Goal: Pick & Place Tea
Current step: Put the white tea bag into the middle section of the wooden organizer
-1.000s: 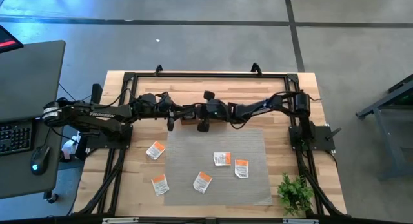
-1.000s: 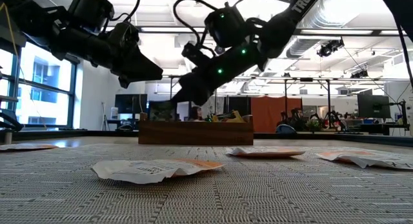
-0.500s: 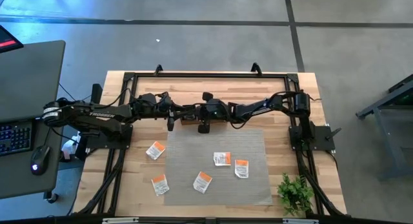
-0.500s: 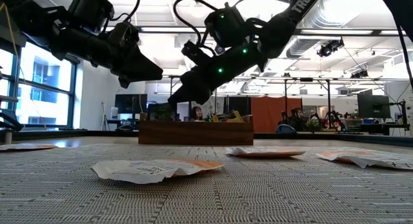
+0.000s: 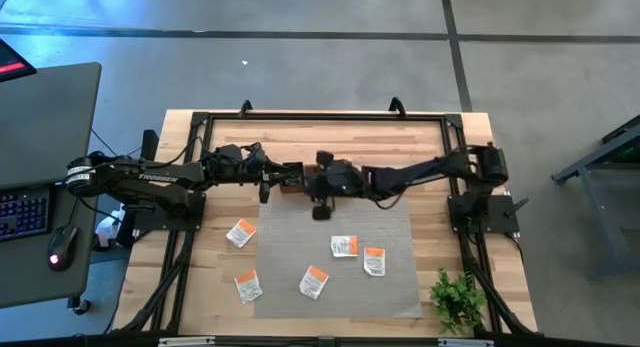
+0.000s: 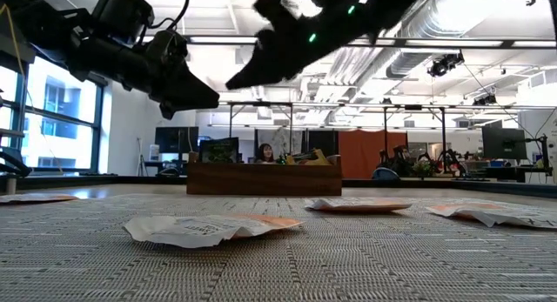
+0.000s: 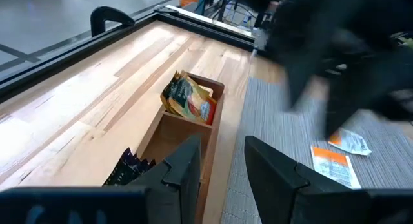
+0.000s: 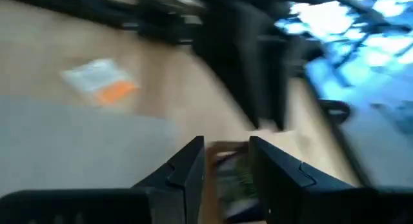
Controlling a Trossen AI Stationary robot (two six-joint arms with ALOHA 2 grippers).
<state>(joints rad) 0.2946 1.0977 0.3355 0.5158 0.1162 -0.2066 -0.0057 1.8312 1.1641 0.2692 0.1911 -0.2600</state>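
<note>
Tea sachets (image 5: 344,246) below right gripper (image 5: 322,209), apart

Five small flat white-and-orange tea sachets lie near the grey woven mat (image 5: 390,277): three on it (image 5: 344,246) (image 5: 374,260) (image 5: 314,281), two at its left edge (image 5: 241,232) (image 5: 248,285). One brown wooden compartment box (image 7: 184,130) stands just beyond the mat. One small green plant (image 5: 457,299) sits at the mat's right corner.

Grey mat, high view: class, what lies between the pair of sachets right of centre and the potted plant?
Nothing: bare grey mat, then bare wooden table, between the two sachets and the plant.
</note>
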